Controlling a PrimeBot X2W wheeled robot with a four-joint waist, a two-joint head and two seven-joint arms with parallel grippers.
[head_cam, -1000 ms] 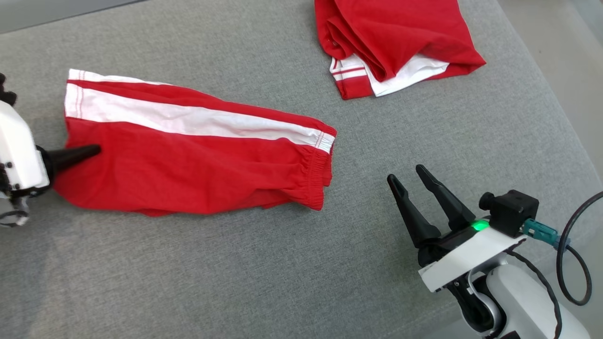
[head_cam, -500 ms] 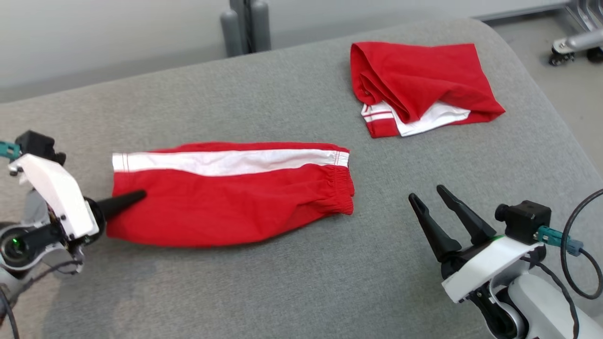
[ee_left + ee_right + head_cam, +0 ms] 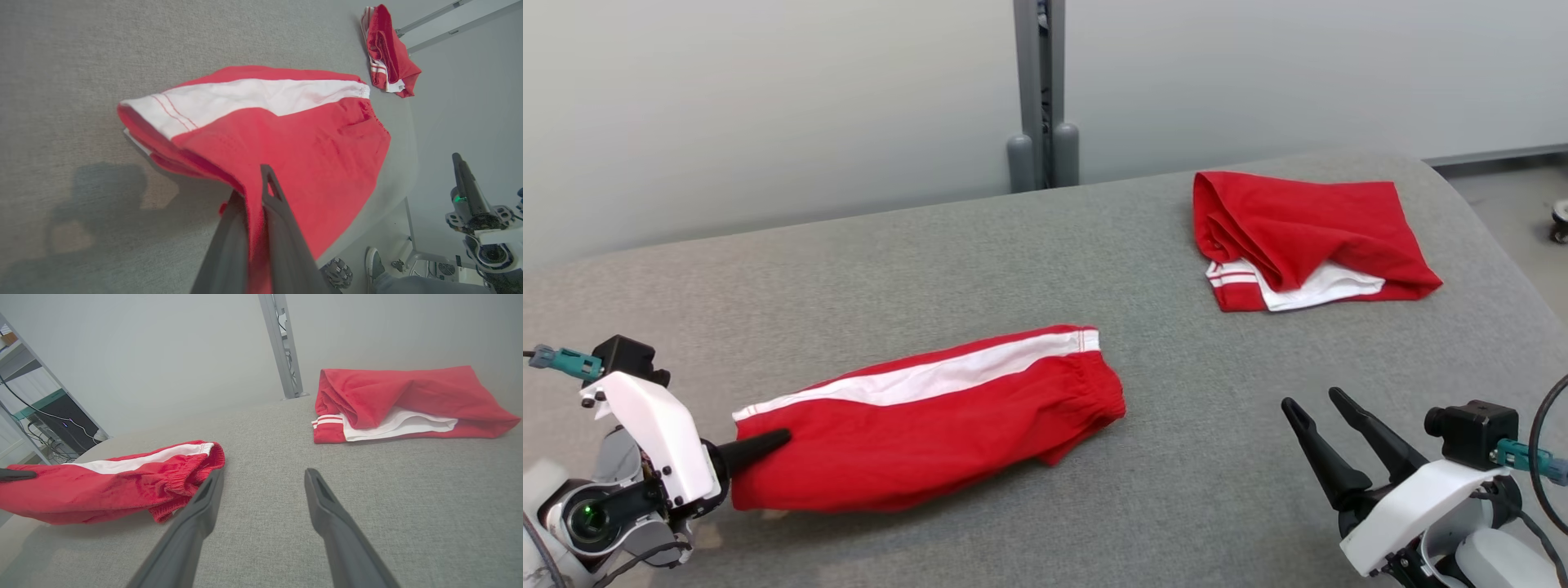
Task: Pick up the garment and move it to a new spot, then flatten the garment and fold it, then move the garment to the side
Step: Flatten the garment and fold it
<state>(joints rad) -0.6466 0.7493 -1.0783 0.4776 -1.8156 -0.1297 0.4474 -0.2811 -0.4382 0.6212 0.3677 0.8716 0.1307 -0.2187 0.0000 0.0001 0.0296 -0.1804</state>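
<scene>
Desk (image 3: pixel 1013 245): grey cloth top with rounded corners, a pale wall behind it.

Shorts (image 3: pixel 931 425): we see them on the near left part of the desk. They are red with a white side stripe and doubled lengthwise. The gathered waistband points toward the robot's right, the hem end toward its left. In the left wrist view the hem end is raised off the cloth top, with a shadow beneath it.

Second red garment (image 3: pixel 1307 229): bundled at the far right of the desk, well apart from the shorts, with a white layer showing under its front fold.

Right pincer (image 3: pixel 1311 398): we note the fingers spread wide with nothing between them. It is over bare desk at the near right, apart from the waistband.

Left pincer (image 3: pixel 778 439): the fingers are pinched together on the red fabric at the hem end of the shorts.

Grey post (image 3: pixel 1037 90): upright behind the far edge.

A person's shoe (image 3: pixel 372 261): on the floor beyond the desk, in the left wrist view.
</scene>
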